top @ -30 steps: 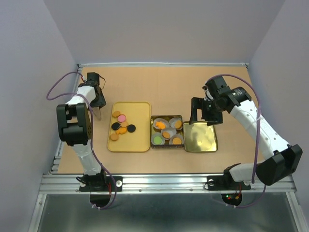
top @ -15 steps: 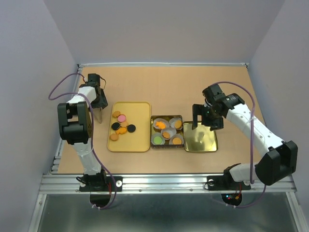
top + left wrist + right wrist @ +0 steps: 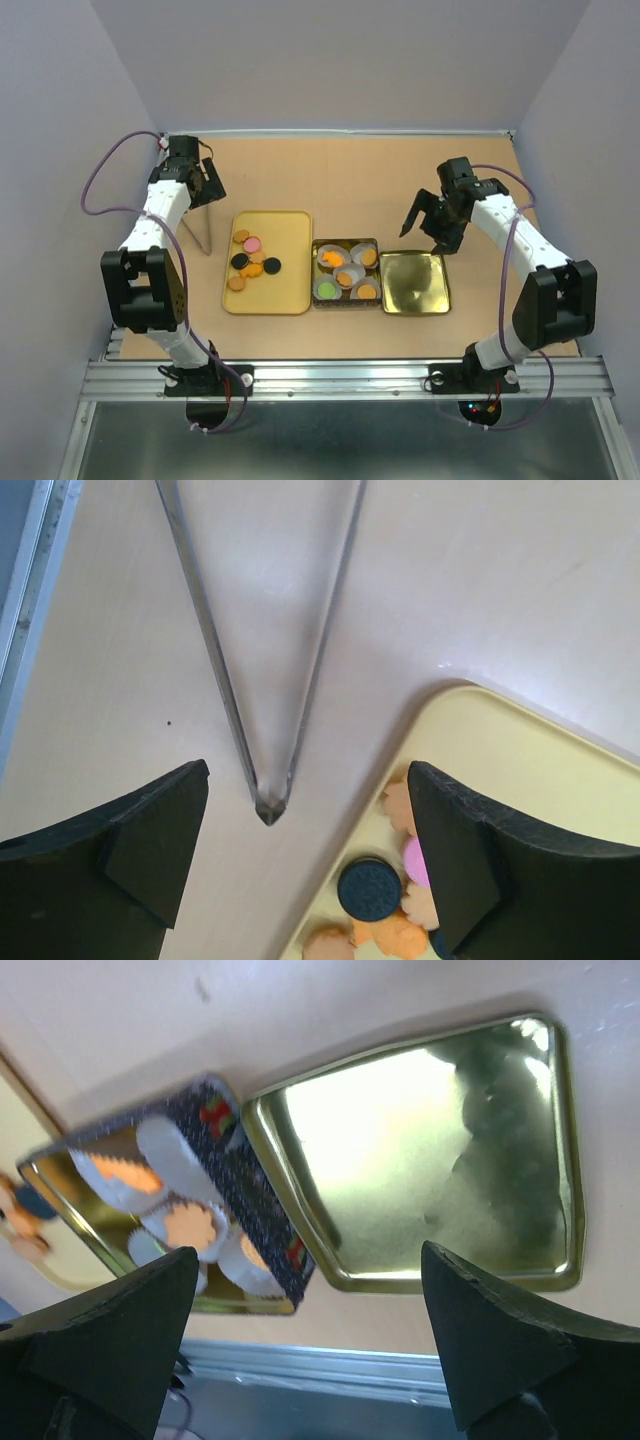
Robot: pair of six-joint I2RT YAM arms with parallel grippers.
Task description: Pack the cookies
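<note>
The cookies (image 3: 252, 262), orange, black and pink discs, lie loose on a yellow tray (image 3: 285, 228). More cookies (image 3: 345, 275) sit in white paper cups inside a dark tin (image 3: 346, 243). My left gripper (image 3: 202, 187) hovers open at the far left, above metal tongs (image 3: 201, 228) lying on the table. In the left wrist view the tongs (image 3: 222, 680) point at me between my open fingers (image 3: 140, 850), with a black cookie (image 3: 372, 888) on the tray corner (image 3: 520, 750). My right gripper (image 3: 427, 230) hangs open above the gold lid (image 3: 414, 282).
The right wrist view shows the lid (image 3: 420, 1160) lying inside up beside the tin (image 3: 262, 1222), with cookies in cups (image 3: 190, 1225). The metal table rail (image 3: 340, 378) runs along the near edge. Walls close in the table on the left, right and far sides.
My left gripper opened, let go of the tongs and rose, still at the far left; the tongs now lie on the table. My right arm came down toward the lid.
</note>
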